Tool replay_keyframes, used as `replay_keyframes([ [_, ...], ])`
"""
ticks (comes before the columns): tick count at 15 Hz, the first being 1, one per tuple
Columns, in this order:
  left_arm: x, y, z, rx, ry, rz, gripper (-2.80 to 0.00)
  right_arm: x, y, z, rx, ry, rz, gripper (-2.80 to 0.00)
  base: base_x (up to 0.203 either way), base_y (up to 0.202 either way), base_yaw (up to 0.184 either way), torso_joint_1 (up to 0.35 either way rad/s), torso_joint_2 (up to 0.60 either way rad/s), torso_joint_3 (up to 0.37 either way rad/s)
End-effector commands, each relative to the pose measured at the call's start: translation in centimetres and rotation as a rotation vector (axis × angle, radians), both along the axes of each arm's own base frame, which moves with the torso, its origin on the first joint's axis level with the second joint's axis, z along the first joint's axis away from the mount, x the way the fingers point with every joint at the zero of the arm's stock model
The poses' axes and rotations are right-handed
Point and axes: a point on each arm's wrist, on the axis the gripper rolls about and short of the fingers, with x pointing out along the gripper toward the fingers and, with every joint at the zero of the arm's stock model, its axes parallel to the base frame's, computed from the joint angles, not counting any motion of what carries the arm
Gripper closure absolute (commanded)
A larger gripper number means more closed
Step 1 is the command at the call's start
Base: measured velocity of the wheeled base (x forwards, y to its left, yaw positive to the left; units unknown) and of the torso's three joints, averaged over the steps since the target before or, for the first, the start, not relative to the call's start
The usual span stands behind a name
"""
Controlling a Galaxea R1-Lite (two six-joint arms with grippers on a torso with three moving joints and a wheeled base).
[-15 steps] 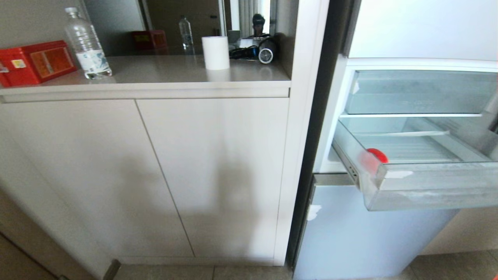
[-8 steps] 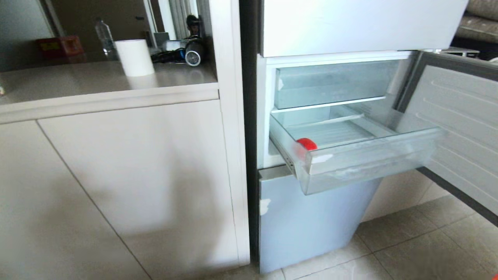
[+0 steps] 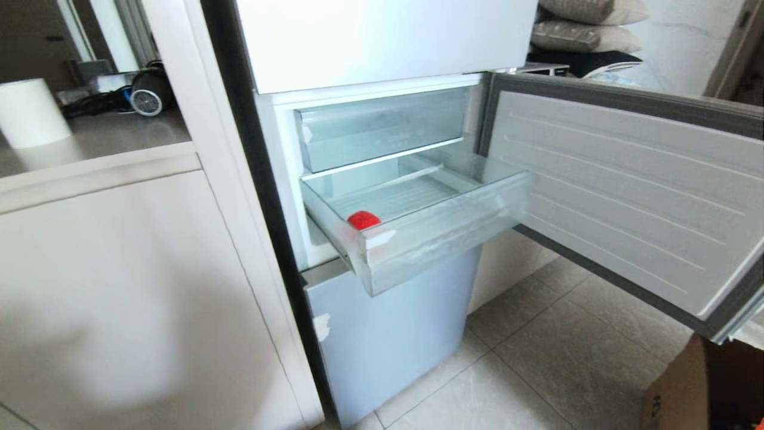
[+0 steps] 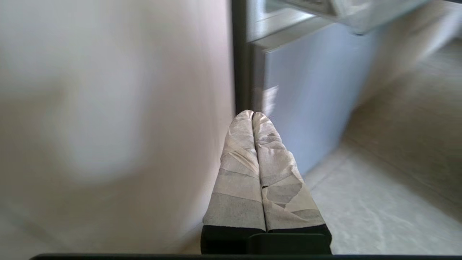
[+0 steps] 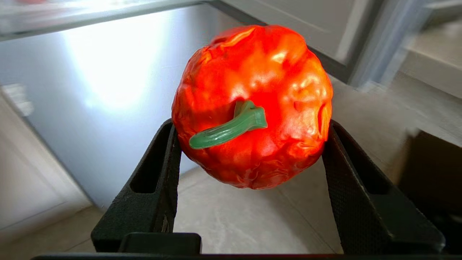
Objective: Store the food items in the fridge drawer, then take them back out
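Note:
The fridge drawer (image 3: 441, 230), clear frosted plastic with white tape on its lip, stands pulled out of the open fridge. One small bright red food item (image 3: 363, 220) lies in its front left corner. Neither arm shows in the head view. My right gripper (image 5: 251, 126) is shut on a second food item, a wrinkled red pepper (image 5: 252, 72) with a green stem, held low in front of the fridge's lower door. My left gripper (image 4: 252, 115) has its tape-wrapped fingers pressed together with nothing between them, low by the cabinet beside the fridge.
The fridge door (image 3: 627, 191) hangs open to the right. A clear bin (image 3: 382, 125) sits above the drawer, and the closed lower door (image 3: 394, 334) below it. A white cabinet (image 3: 119, 286) stands left, with a white roll (image 3: 30, 113) on top. A cardboard box (image 3: 674, 388) sits bottom right.
The whole head view has swung right: the fridge went from the right edge to the middle and the open door came into view. Drawer and red item keep their places.

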Motion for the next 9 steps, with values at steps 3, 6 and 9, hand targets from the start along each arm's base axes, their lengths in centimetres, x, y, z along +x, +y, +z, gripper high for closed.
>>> replay_keyframes([
  [3, 0.0, 0.0, 0.0, 0.000, 0.001, 0.001, 0.00, 0.0, 0.0, 0.0, -0.010, 0.002, 0.002, 0.00, 0.000, 0.010, -0.174, 0.003, 0.00, 0.000],
  [6, 0.0, 0.0, 0.0, 0.000, 0.001, 0.001, 0.00, 0.0, 0.0, 0.0, -0.034, 0.001, 0.009, 0.00, 0.003, 0.009, -0.137, 0.004, 0.00, 0.005],
  [9, 0.0, 0.0, 0.0, 0.000, -0.001, 0.001, 0.00, -0.2, 0.0, 1.0, -0.053, -0.027, -0.016, 0.00, -0.002, 0.000, -0.018, 0.000, 0.00, 0.000],
])
